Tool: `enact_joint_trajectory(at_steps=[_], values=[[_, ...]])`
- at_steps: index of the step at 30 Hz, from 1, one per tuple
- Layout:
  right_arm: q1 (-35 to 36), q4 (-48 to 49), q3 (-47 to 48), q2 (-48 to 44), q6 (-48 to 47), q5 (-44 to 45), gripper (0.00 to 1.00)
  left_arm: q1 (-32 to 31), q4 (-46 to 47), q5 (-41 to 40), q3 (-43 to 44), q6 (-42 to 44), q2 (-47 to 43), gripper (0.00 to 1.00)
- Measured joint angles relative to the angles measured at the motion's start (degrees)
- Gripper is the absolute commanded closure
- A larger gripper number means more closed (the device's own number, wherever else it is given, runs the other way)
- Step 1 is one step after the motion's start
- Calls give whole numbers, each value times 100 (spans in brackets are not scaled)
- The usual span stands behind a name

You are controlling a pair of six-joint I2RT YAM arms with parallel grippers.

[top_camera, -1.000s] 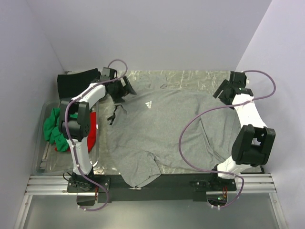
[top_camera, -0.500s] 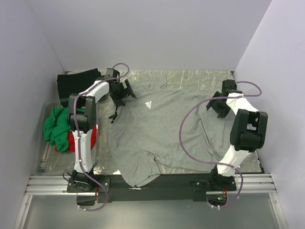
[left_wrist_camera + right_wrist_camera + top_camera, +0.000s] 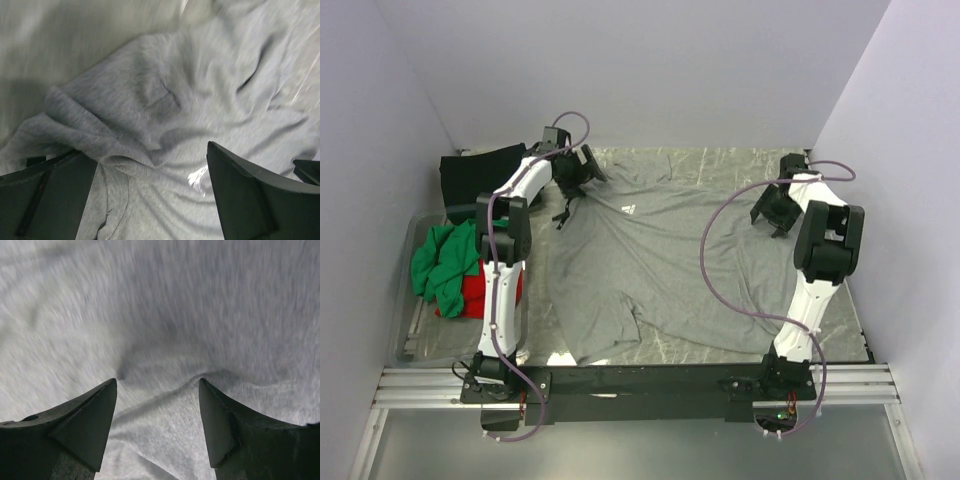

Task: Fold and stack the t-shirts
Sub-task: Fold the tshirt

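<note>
The left arm (image 3: 505,235) stretches toward the far-left corner of the surface (image 3: 720,165), the right arm (image 3: 825,240) toward its right edge, with the left hand (image 3: 575,175) and right hand (image 3: 775,210) both spread wide.

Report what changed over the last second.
The right gripper swung inward onto the right side of the heather-grey t-shirt; the left gripper reached farther out. Both show open over cloth. The shirt slid the same way, its near hem retreating. The black t-shirt, green t-shirt and red t-shirt stayed put.
</note>
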Motion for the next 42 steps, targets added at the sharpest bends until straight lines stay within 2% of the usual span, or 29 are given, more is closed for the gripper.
enact_joint_trajectory(at_steps=[4,12,17,23,28,35,42], values=[[0,-426,870,551,-2,111,27,39,238,7,647,-20,439,4],[0,-1189,2732,1624,-24,208,27,157,997,225,697,-66,603,4],[-2,-1384,3171,1843,-50,173,27,164,1196,258,704,-72,621,4],[-7,-1414,3187,1784,-203,33,27,162,1248,256,693,-72,509,4],[-7,-1386,2758,1115,-286,-79,27,151,1207,190,72,-4,-380,3],[0,-1069,1113,-638,-278,-264,27,-17,855,-68,-647,546,-1698,4],[142,-682,-789,-1423,-223,-431,27,-247,297,-363,-1965,734,-1967,4]])
